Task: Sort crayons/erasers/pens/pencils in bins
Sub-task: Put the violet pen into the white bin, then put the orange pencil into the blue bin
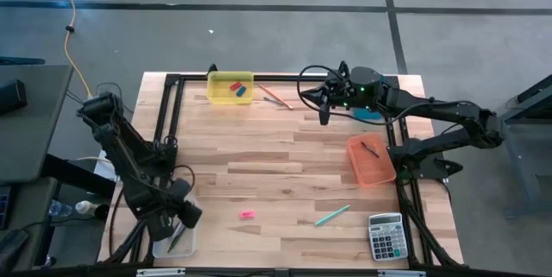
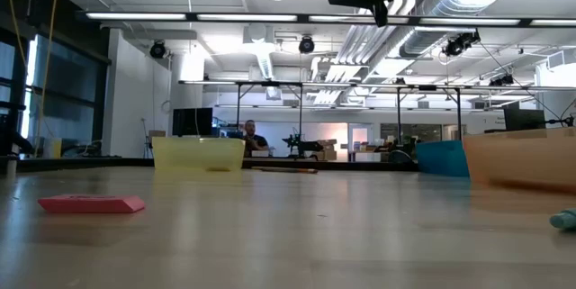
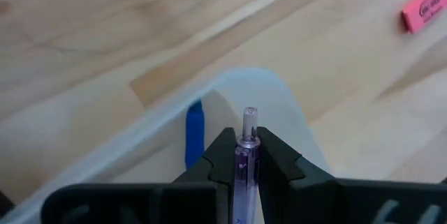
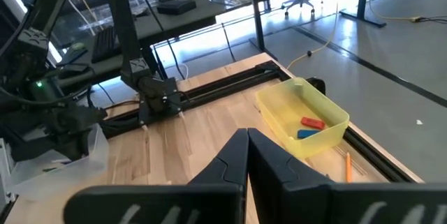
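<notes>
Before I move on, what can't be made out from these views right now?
- Clear bin contents: the left end effector and its pen cover most of it in the high view.
- Teal bin: the right arm overhangs it.
- Calculator keys: too small.
- Orange bin inside: the low view shows only its wall.

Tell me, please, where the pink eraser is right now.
In the high view the pink eraser lies loose on the table's near middle, between the clear bin at left and the teal pen.
</notes>
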